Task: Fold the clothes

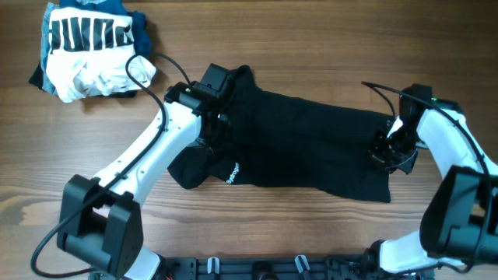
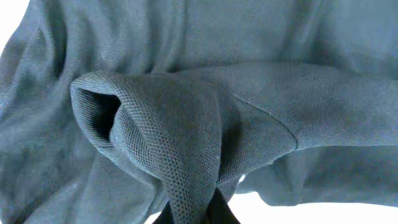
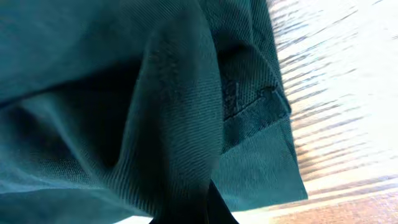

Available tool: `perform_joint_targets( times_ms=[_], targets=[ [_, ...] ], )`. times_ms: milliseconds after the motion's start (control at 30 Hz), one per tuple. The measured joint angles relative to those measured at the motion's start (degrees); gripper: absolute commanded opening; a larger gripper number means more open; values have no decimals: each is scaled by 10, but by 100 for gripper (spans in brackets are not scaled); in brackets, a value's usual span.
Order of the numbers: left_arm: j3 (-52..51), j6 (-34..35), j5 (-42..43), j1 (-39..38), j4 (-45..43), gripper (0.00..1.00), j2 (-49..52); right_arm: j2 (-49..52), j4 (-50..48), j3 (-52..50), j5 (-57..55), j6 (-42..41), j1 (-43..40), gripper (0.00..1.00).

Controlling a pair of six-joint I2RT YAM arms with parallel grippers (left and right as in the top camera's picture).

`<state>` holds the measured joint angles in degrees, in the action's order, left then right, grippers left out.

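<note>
The clothes, one black short-sleeved shirt (image 1: 311, 144), lie stretched across the middle of the table, a small white logo (image 1: 231, 174) near the lower left. My left gripper (image 1: 214, 124) is shut on a pinched fold at the shirt's left end; in the left wrist view that fold (image 2: 186, 155) rises from between the dark fingertips (image 2: 225, 214). At the right end my right gripper (image 1: 391, 148) is shut on the fabric near the hem (image 3: 261, 124), with a dark fingertip (image 3: 214, 208) at the bottom of the right wrist view.
A bundle of white and blue garments with a black-and-white striped print (image 1: 89, 50) lies at the far left corner. Bare wooden table (image 1: 311, 233) runs along the front and back of the shirt. A black cable (image 1: 156, 78) loops over the left arm.
</note>
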<state>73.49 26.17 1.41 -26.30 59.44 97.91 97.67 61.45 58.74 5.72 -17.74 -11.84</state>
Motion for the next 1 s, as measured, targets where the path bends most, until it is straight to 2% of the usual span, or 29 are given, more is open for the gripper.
perform_joint_targets(
  times_ms=[33, 67, 100, 133, 167, 267, 333, 367, 400, 467, 633, 867, 1000],
  targets=[
    [0, 0, 0, 0, 0, 25, 5, 4, -3, -3, 0, -1, 0, 10],
    [0, -1, 0, 0, 0, 56, 9, 8, -6, -4, 0, -3, 0, 18],
    [0, -2, 0, 0, -1, 77, 13, 9, -9, -5, 0, -6, 0, 22],
    [0, -4, 0, 0, -2, 91, 14, 9, -14, -5, 0, -7, 0, 23],
    [0, -4, 0, 0, -6, 97, 15, 9, -21, -5, -1, -10, 0, 24],
    [0, -3, 0, 0, -20, 100, 15, 9, -43, -5, -2, -13, 0, 25],
    [0, -4, -8, 0, -61, 100, 15, 10, -42, 8, -2, -12, 0, 26],
    [0, -8, -12, 0, -82, 100, 15, 13, -34, 25, -2, -12, 0, 43],
    [0, -16, -15, 0, -97, 100, 15, 14, -26, 45, -2, -11, 0, 56],
    [0, -41, -17, 0, -146, 100, 15, 16, -5, 111, -2, -1, 0, 68],
    [19, -107, -12, 14, -231, 100, 19, 16, 9, 231, -2, 44, 0, 71],
    [63, -202, 12, 76, -287, 95, 120, 16, -10, 236, -2, 87, 0, 71],
    [63, -255, 18, 78, -334, 89, 182, 16, -16, 236, -2, 90, 0, 71]
  ],
)
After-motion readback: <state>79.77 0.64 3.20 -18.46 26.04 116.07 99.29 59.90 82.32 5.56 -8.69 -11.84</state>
